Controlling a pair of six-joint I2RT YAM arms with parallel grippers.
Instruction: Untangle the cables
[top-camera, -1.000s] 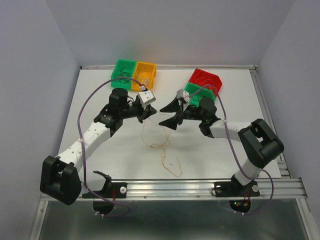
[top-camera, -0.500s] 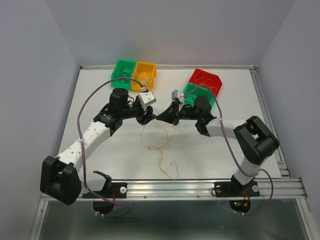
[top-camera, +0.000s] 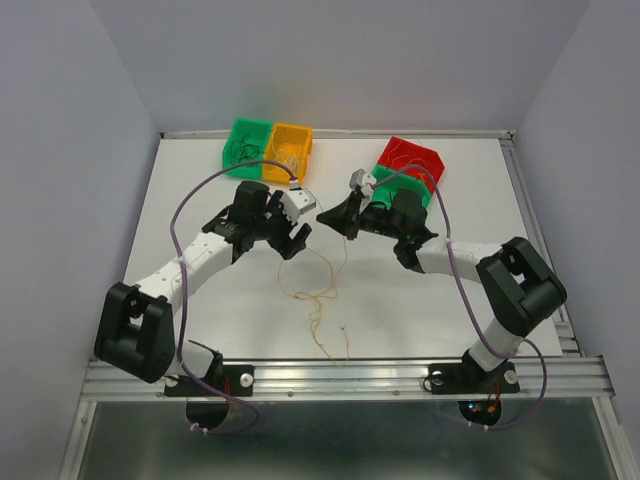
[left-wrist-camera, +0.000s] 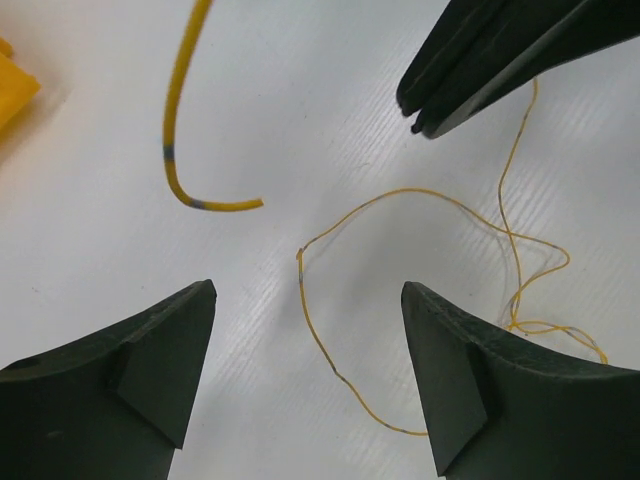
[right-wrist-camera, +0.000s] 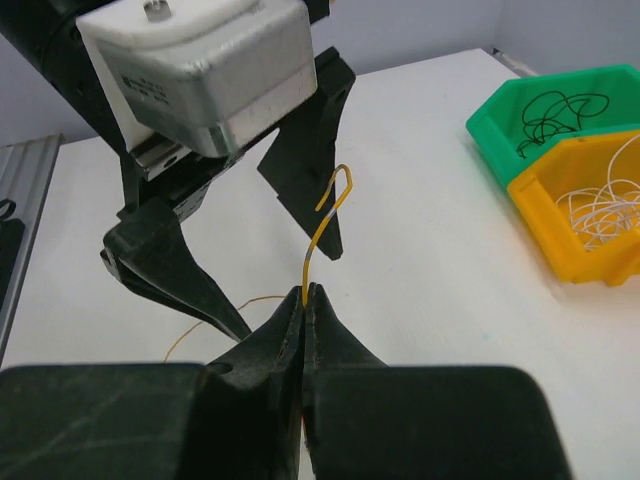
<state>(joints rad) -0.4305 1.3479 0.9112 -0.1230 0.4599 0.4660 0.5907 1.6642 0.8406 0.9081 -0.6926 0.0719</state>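
Yellow, hair-thin and kinked, one wiry cable (right-wrist-camera: 312, 248) is pinched near its free end by the right arm's black two-finger gripper (right-wrist-camera: 303, 292), whose fingers are pressed together on it. Its length trails down to the loose tangle of orange-tan strands (top-camera: 318, 300) lying on the white table (top-camera: 400, 320). Over the tangle's far left edge, the left arm's black gripper (left-wrist-camera: 308, 290) hangs with fingers spread wide, holding nothing — a loop of the tangle shows between them.

To do this well, I judge the right should draw slowly away from the tangle, checking whether other strands rise with it; the left could pin a crossing strand low. Beyond the tangle stand a green plastic bin (right-wrist-camera: 490, 150) and a yellow plastic bin (right-wrist-camera: 570, 250) — likely destinations.
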